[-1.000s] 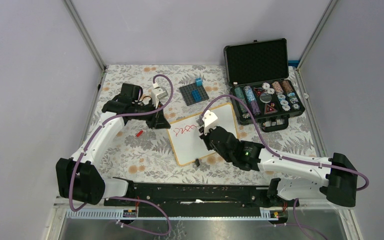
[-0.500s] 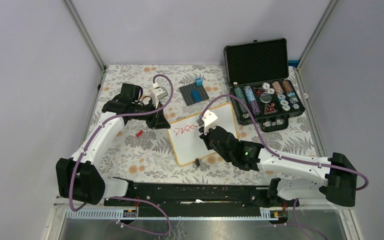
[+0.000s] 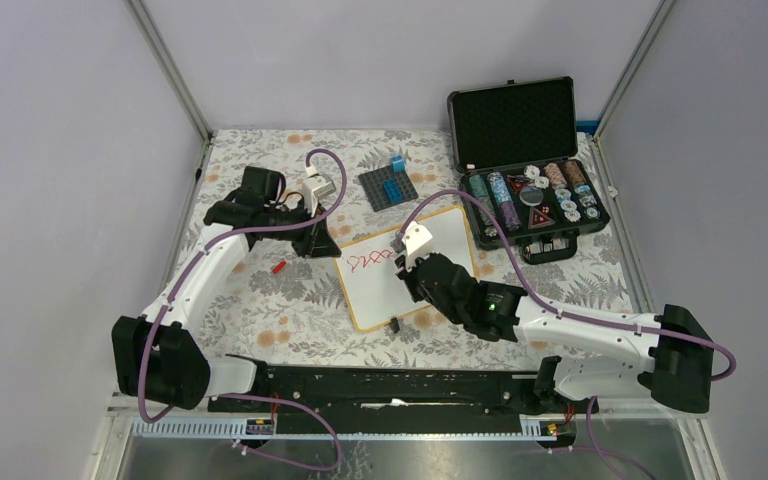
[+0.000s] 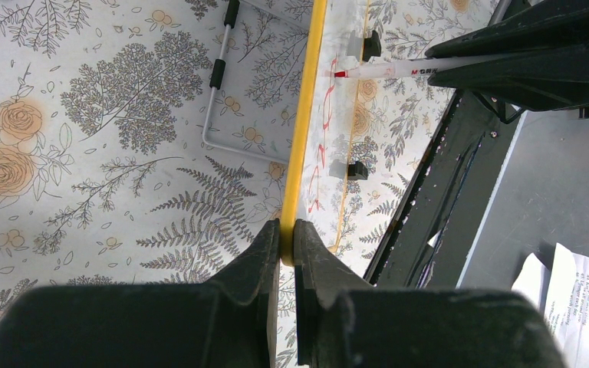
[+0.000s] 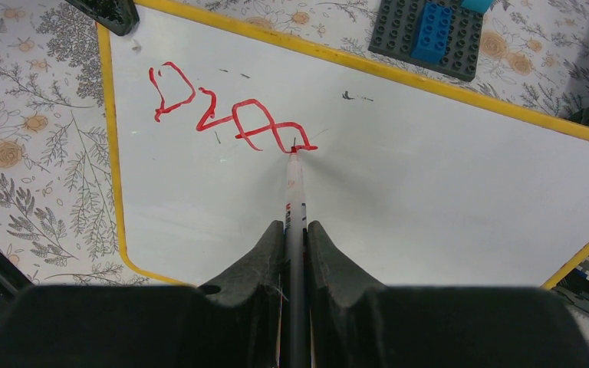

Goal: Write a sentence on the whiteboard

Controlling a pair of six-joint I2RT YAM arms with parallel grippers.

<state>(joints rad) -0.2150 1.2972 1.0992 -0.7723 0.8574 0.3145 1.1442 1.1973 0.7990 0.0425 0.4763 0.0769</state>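
Observation:
The whiteboard is held up at a slant over the floral table and has a yellow frame. One line of red looped handwriting runs along its upper left; it also shows in the top view. My right gripper is shut on a red marker, whose tip touches the end of the red line. My left gripper is shut on the board's yellow frame at its left corner. The left wrist view shows the marker above the board.
An open black case of poker chips stands at the right. A dark grey baseplate with blue bricks lies beyond the board, and also shows in the right wrist view. A small red cap lies left of the board. A black clip foot is on its near edge.
My right gripper has shifted very slightly with the marker at the end of the red line. My left gripper and the board have not moved.

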